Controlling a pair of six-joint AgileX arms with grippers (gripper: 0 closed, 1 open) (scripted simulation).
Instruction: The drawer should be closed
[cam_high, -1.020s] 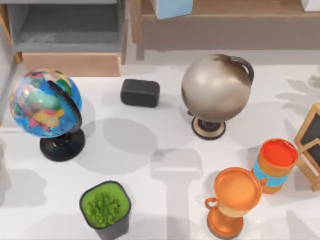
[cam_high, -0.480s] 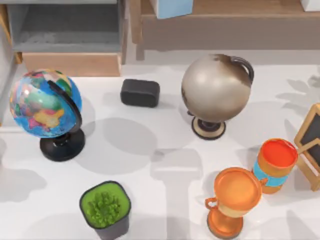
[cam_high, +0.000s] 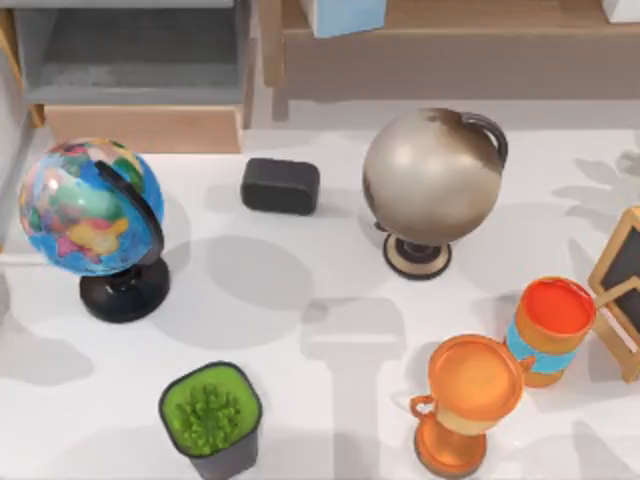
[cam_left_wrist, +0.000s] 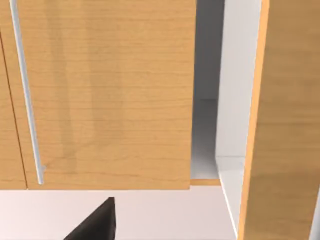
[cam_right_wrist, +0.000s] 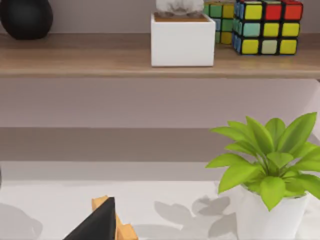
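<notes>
1. The drawer (cam_left_wrist: 285, 115) is close in front of the left wrist camera: one plain light-wood panel with a pale grey wall (cam_left_wrist: 239, 100) meeting its edge.
2. Its long edge runs the full height of that picture, slightly tilted against the panel beside it.
3. That neighbour is one wood door (cam_left_wrist: 105, 90) with one slim silver bar handle (cam_left_wrist: 26, 95). A gap with a pale inside lies between door and drawer.
4. The left hand (cam_left_wrist: 95, 226) is a dark wedge just before the door's lower edge; whether it is released or clenched cannot be told.
5. The right hand (cam_right_wrist: 97, 225) is a like dark wedge over the table (cam_high: 300, 310), facing a shelf (cam_right_wrist: 100, 55); its state cannot be told either.
6. In the top view, a grey-lined box (cam_high: 135, 60) with a wood lip sits at upper left.
7. On the table are:
   - two globes: one coloured (cam_high: 85, 205) at left, one grey-brown (cam_high: 432, 175) at centre
   - one black block (cam_high: 280, 186)
   - one green pot (cam_high: 210, 415)
   - one orange trophy (cam_high: 470, 385)
   - one orange cup (cam_high: 553, 325)
   - one chalkboard (cam_high: 625, 285) at the right edge
8. The shelf carries one black vase (cam_right_wrist: 26, 17), one white pot (cam_right_wrist: 182, 39) and two colour cubes (cam_right_wrist: 267, 25); one leafy plant (cam_right_wrist: 267, 160) stands below.
</notes>
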